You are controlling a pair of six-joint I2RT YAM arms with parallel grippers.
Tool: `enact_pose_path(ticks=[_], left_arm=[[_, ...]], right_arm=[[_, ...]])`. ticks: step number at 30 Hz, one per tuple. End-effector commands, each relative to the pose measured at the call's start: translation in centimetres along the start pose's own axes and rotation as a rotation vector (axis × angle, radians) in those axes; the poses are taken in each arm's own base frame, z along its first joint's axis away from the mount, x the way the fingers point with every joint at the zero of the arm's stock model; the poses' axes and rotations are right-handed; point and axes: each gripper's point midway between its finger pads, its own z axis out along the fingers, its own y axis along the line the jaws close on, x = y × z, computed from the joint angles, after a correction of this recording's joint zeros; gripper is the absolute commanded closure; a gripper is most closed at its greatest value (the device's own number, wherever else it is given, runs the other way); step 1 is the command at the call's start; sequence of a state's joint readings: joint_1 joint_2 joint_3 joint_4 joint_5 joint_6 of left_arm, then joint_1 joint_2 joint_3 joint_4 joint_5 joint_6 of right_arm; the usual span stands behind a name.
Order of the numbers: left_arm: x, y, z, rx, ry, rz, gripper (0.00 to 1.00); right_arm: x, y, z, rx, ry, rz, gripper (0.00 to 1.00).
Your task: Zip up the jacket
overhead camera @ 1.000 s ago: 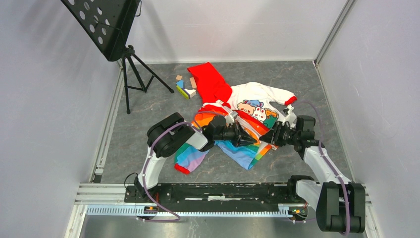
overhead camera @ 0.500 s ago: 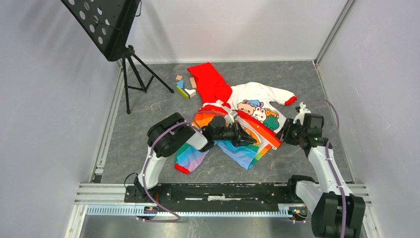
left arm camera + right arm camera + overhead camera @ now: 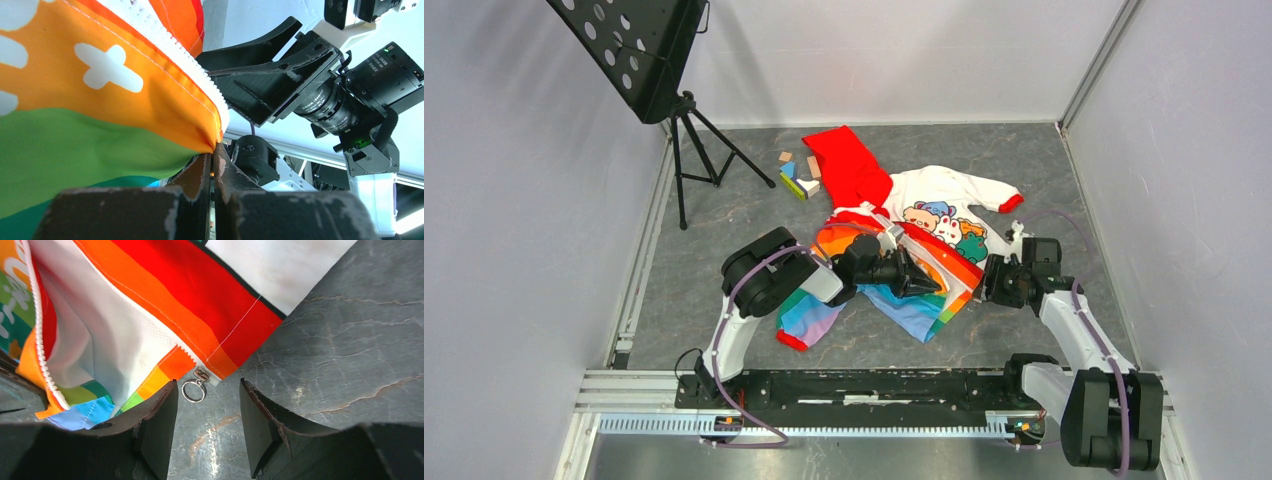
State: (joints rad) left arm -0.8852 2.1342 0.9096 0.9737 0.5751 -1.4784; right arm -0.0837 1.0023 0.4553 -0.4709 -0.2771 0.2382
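Observation:
The jacket (image 3: 924, 215) lies open on the grey table, red hood at the back, white bear panel to the right, rainbow front toward me. My left gripper (image 3: 936, 286) is shut on the lower corner of the jacket's front flap (image 3: 150, 115), right by the white zipper teeth (image 3: 165, 42). My right gripper (image 3: 982, 281) is open just right of the jacket's hem. In the right wrist view the zipper slider with its metal ring pull (image 3: 194, 389) lies on the table just ahead of my right gripper (image 3: 207, 390); the fingers do not touch it.
Several small coloured blocks (image 3: 796, 172) lie at the back left of the jacket. A black music stand on a tripod (image 3: 686, 130) stands at the back left. Grey walls close the table on three sides.
My right gripper drew back to the right from the jacket's hem, then came back toward it, open. My left gripper has stayed in place, shut on the flap.

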Motion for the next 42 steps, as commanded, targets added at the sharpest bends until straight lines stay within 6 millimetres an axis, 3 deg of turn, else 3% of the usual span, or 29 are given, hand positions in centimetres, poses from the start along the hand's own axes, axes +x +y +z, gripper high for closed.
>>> enact_pose_path(ticks=[1, 4, 10, 13, 16, 19, 21, 36, 42], left_arm=[[-0.3, -1.4, 0.2, 0.038, -0.011, 0.080, 0.98], [-0.3, -1.3, 0.2, 0.038, -0.011, 0.080, 0.98], [-0.2, -1.5, 0.2, 0.046, -0.006, 0.081, 0.98], [-0.1, -1.7, 0.0, 0.048, -0.006, 0.085, 0.98], [-0.1, -1.6, 0.0, 0.048, -0.006, 0.088, 0.98], [-0.1, -1.4, 0.0, 0.044, -0.007, 0.086, 0.98], [-0.2, -1.5, 0.0, 0.051, -0.010, 0.089, 0.98], [-1.2, -2.7, -0.6, 0.076, -0.060, 0.159, 0.98], [-1.8, -3.1, -1.1, 0.086, -0.111, 0.183, 0.98]], right_arm=[[-1.0, -0.6, -0.1, 0.081, -0.017, -0.009, 0.46], [-1.3, -0.9, 0.3, 0.091, -0.035, 0.004, 0.46], [-1.8, 0.7, 1.7, -0.010, -0.072, 0.042, 0.54], [-1.2, 1.0, 2.2, -0.038, -0.059, 0.071, 0.63], [-0.9, 1.2, 2.3, -0.087, -0.076, 0.114, 0.80], [-0.9, 1.9, 2.0, -0.172, -0.119, 0.155, 0.87], [-0.9, 1.9, 2.0, -0.182, -0.133, 0.156, 1.00], [-3.2, 4.2, -1.6, -0.291, -0.169, 0.042, 1.00], [-4.1, 6.5, -2.6, -0.427, -0.196, 0.044, 1.00]])
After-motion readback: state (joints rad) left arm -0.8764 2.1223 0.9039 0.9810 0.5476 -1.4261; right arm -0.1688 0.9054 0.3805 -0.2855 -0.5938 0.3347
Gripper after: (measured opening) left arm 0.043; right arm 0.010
